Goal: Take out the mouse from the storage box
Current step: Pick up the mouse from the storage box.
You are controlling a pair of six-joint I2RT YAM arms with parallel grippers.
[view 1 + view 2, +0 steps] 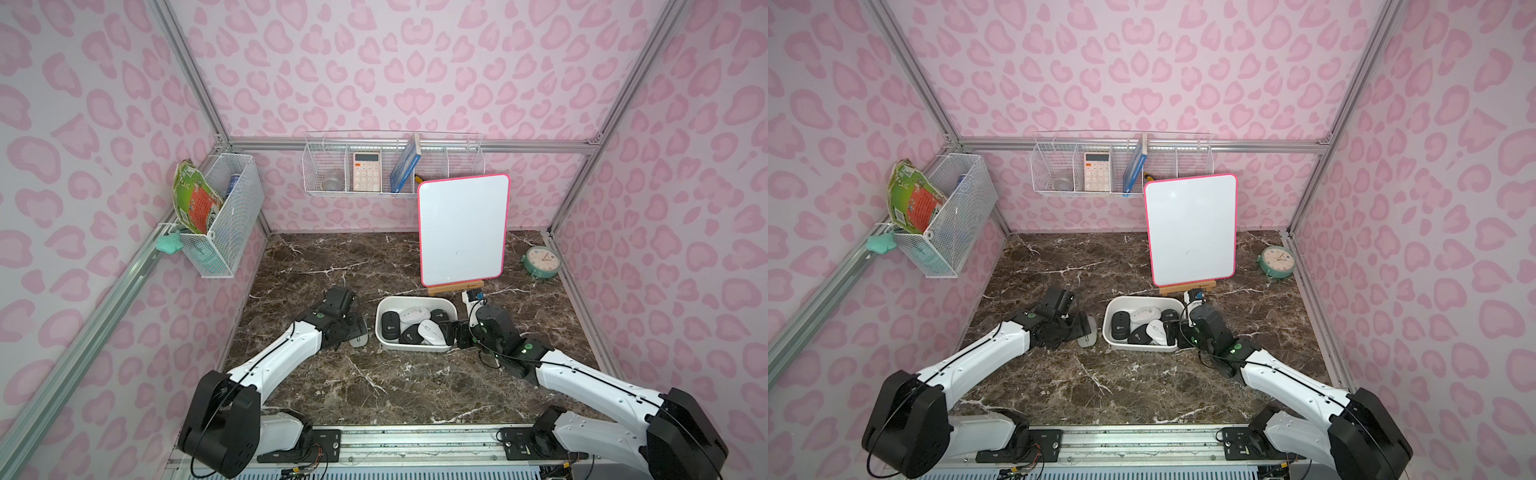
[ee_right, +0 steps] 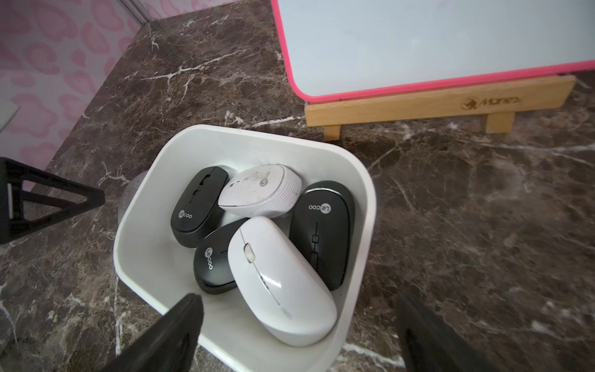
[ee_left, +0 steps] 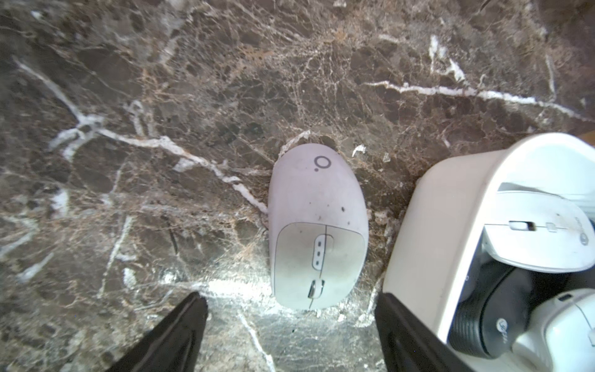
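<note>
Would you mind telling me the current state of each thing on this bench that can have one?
left gripper: open, over the grey mouse, not gripping it.
grey mouse: buttons up on the table, outside the storage box.
storage box: holding three black mice and two white mice.
right gripper: open, empty, at the box's edge.
whiteboard: upright on its wooden stand.

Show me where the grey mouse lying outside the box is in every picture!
In a top view: the mouse lies just left of the box.
In a top view: same spot, mouse left of the box.
Left wrist: mouse whole and centred, beside the box.
Right wrist: only a grey sliver shows behind the box.
Shared landmark: the white box.
</note>
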